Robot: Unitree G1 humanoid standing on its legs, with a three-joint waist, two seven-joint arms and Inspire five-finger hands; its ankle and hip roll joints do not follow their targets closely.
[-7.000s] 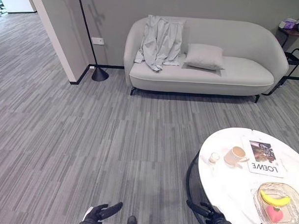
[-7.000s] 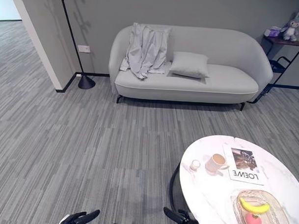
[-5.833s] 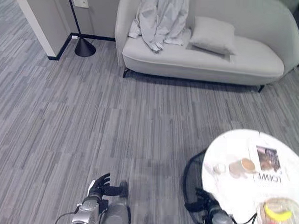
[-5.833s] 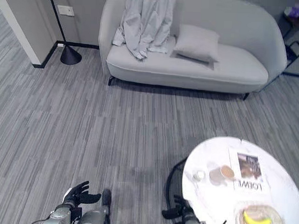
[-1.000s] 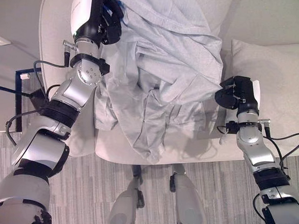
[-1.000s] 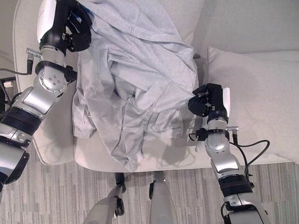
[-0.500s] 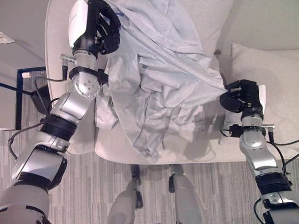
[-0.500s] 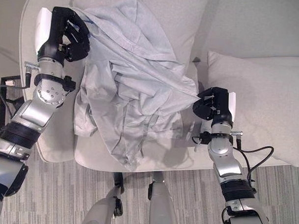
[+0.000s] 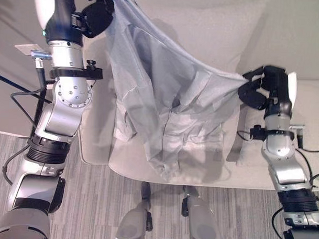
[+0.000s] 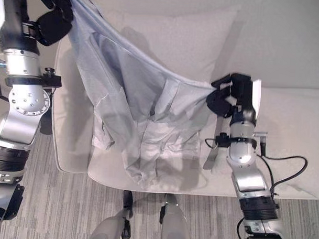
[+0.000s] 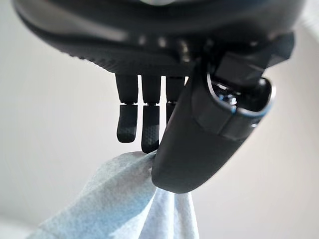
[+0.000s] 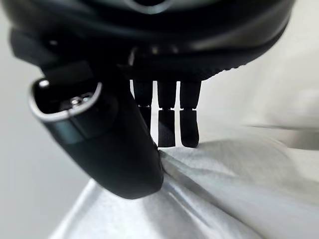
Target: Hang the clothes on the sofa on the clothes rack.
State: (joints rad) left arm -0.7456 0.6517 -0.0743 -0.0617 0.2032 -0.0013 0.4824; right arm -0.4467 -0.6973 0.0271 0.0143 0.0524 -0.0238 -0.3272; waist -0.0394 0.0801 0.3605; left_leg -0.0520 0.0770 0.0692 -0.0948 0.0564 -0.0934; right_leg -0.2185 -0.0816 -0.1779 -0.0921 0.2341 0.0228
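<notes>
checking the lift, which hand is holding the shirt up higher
The left hand: it pinches the shirt near the top of the head view, above the sofa back. The right hand grips the other corner lower down.

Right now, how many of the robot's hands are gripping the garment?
2. The left hand pinches the pale garment at its raised upper corner, and the right hand pinches the opposite edge, lower, above the sofa. The cloth hangs stretched between them.

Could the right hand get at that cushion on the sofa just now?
Probably not right away. The cushion lies just beside the right hand with nothing between them, but that hand is pinching the grey garment, which the left hand also holds up.
</notes>
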